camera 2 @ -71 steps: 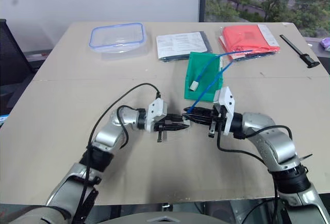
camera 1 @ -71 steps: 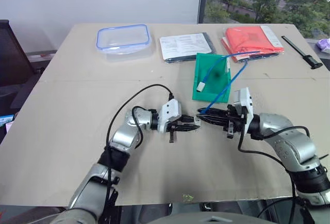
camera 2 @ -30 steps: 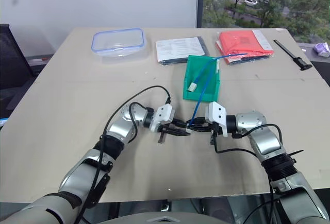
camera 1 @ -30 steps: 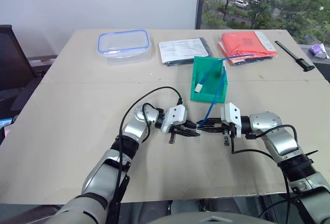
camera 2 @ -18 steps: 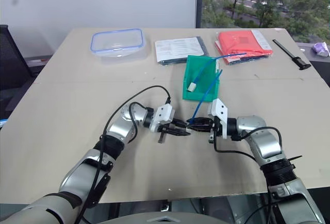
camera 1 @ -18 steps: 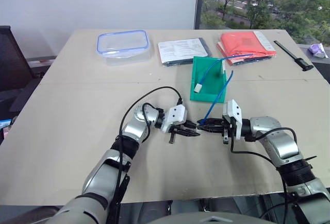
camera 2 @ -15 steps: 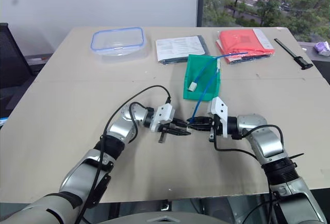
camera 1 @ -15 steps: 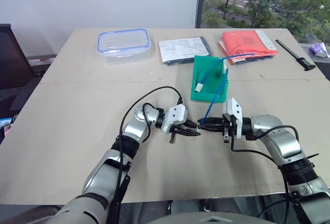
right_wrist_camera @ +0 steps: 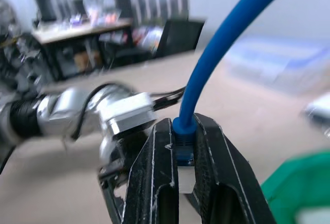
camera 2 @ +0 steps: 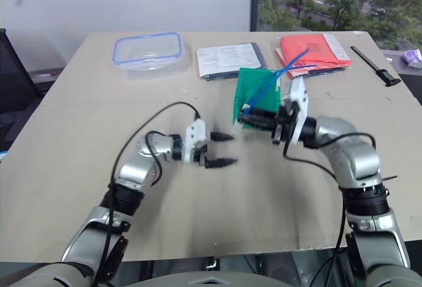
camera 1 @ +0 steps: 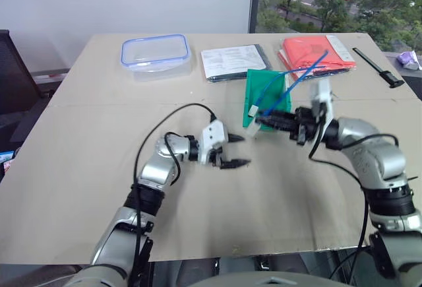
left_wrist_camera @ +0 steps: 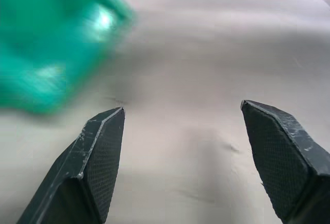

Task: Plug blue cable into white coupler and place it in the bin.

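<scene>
Left gripper hovered over the table with its black fingers spread and nothing between them — clear of the right gripper. Further right, that gripper's fingers were pinched on the plug end of the blue cable, carrying the white coupler at the fingertips, raised just before the green bin — the cable arcing back above it.

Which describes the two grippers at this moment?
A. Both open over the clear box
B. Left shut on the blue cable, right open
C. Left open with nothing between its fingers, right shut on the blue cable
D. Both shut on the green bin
C: the left gripper has its fingers spread apart over bare table, while the right gripper clamps the blue cable by its plug end.
</scene>
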